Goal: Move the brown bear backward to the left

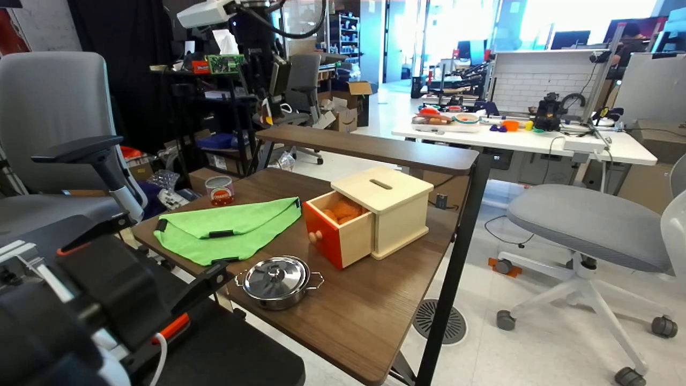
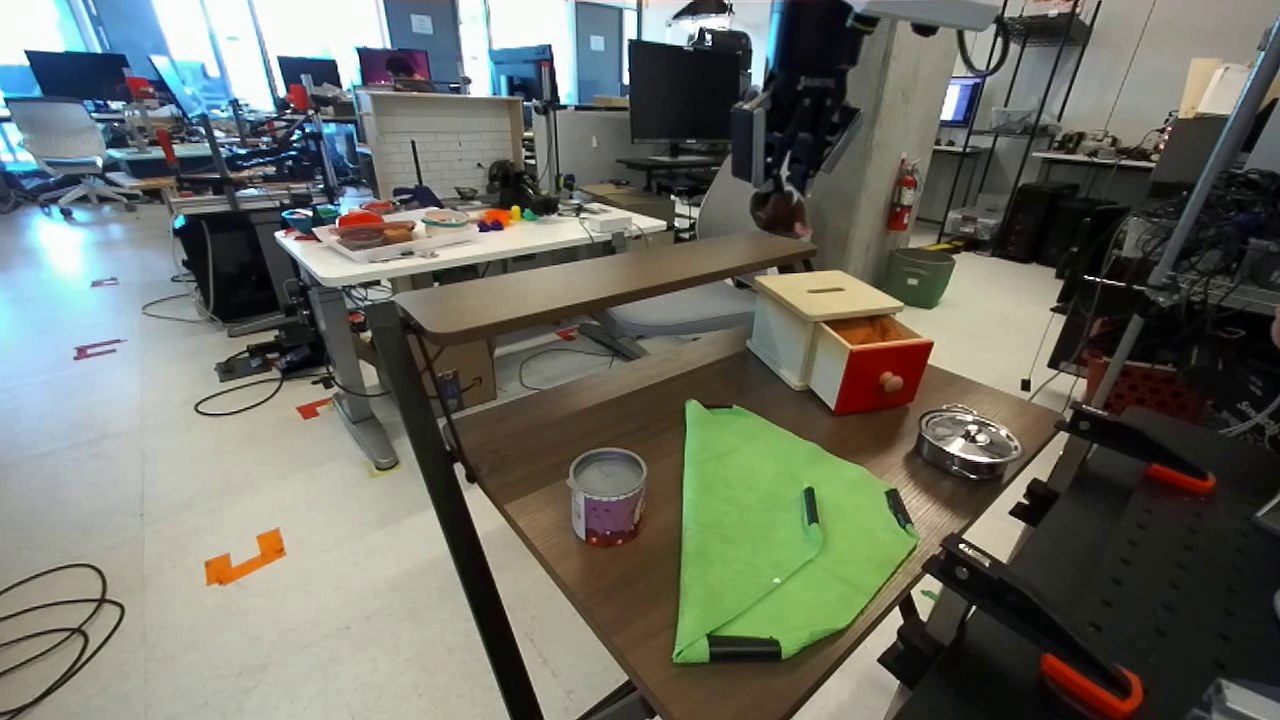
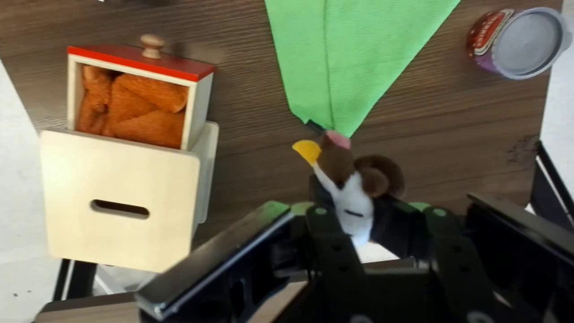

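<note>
- Pinching with both jaws, narrow across the pale middle of a small brown-and-white plush toy (image 3: 354, 193), judged to be the brown bear; hold the squeeze of the black two-finger gripper (image 3: 361, 208) even, mild for soft stuffing.
- Caught between the jaws, with brown end, yellow tip and pink patch beyond their ends and a brown curl to one side; expect first contact at that overhang, so lower gently.
- Hanging clear of the dark brown wooden desk (image 1: 343, 300) in both exterior views, overlapping the tip of a green folded cloth (image 2: 760, 530) in the wrist view; set down past that tip.
- Mind the raised brown shelf board (image 1: 370, 148) along one long edge, easily bumped on a low pass.
- Travel high between the pale wooden box with red-fronted drawer (image 1: 402, 225), near the shelf-side edge, and the purple-and-red round lidded can (image 2: 608, 508), near a short edge.
- Settle on the back-left corner of the desk before descending; cannot tell that corner from these views.
- Release only once resting on flat wood, well away from the round lidded steel pot (image 1: 276, 281) by the long edge opposite.
</note>
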Available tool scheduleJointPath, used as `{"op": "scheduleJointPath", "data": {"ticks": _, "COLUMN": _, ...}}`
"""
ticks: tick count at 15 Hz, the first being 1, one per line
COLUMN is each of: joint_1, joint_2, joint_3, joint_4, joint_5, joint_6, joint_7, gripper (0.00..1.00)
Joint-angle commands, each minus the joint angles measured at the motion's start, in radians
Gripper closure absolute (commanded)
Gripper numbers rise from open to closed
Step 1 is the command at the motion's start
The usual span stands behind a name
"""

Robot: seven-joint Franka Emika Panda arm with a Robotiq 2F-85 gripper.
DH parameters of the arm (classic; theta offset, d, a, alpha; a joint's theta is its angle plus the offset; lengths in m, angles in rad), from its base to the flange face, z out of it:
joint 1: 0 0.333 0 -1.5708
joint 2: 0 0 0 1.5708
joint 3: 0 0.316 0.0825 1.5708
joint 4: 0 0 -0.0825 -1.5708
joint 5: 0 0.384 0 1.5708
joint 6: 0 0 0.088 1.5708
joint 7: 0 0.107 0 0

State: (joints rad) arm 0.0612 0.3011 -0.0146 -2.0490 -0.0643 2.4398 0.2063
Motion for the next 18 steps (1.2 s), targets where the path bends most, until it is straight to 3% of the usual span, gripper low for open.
{"op": "scheduleJointPath", "data": {"ticks": 1, "joint_1": -0.001, "joint_2": 0.157, "joint_3": 0.042, "joint_4": 0.188, "joint_5": 0.047, "joint_6": -0.11, "joint_7": -0.081, "gripper": 0.96}}
{"op": "scheduleJointPath", "data": {"ticks": 8, "joint_1": 0.042, "joint_2": 0.433, "joint_3": 0.053, "joint_4": 0.499, "joint_5": 0.027, "joint_6": -0.284, "joint_7": -0.076, "gripper": 0.96}}
{"op": "scheduleJointPath", "data": {"ticks": 15, "joint_1": 0.045, "joint_2": 0.623, "joint_3": 0.058, "joint_4": 0.768, "joint_5": 0.05, "joint_6": -0.512, "joint_7": -0.095, "gripper": 0.96}}
{"op": "scheduleJointPath", "data": {"ticks": 18, "joint_1": 0.058, "joint_2": 0.702, "joint_3": 0.041, "joint_4": 0.872, "joint_5": 0.038, "joint_6": -0.558, "joint_7": -0.059, "gripper": 0.96}}
